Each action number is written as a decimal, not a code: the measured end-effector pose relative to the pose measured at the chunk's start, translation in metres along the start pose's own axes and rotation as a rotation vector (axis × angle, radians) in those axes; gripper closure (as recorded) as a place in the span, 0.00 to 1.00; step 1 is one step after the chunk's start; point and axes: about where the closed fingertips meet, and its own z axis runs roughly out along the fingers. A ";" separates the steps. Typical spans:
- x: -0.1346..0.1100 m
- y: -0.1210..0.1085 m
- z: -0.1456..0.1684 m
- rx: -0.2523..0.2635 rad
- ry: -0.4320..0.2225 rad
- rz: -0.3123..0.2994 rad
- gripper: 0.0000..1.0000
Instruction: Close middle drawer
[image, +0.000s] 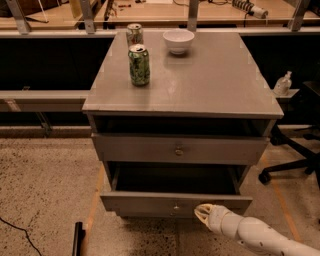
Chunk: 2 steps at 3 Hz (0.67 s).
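Observation:
The middle drawer (150, 202) is pulled partly out of the grey cabinet (200, 95), and its dark, shallow box looks empty. Its wide grey front has a tiny round knob (176, 205) at the centre. My gripper (202, 212), on a white arm coming in from the lower right, is shut. Its fingertips press against the drawer front just right of the knob. The top drawer (178, 149) above has a bigger knob and sits pushed in. The lowest drawer is hidden under the open one.
A green can (139, 65), a second can (134, 34) and a white bowl (178, 41) stand on the cabinet top. An office chair base (290, 160) is at the right. A dark object (77, 239) lies on the speckled floor at lower left.

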 end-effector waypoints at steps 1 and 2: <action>0.000 0.000 0.000 0.000 0.000 0.000 1.00; 0.006 -0.004 0.007 0.022 0.010 0.008 1.00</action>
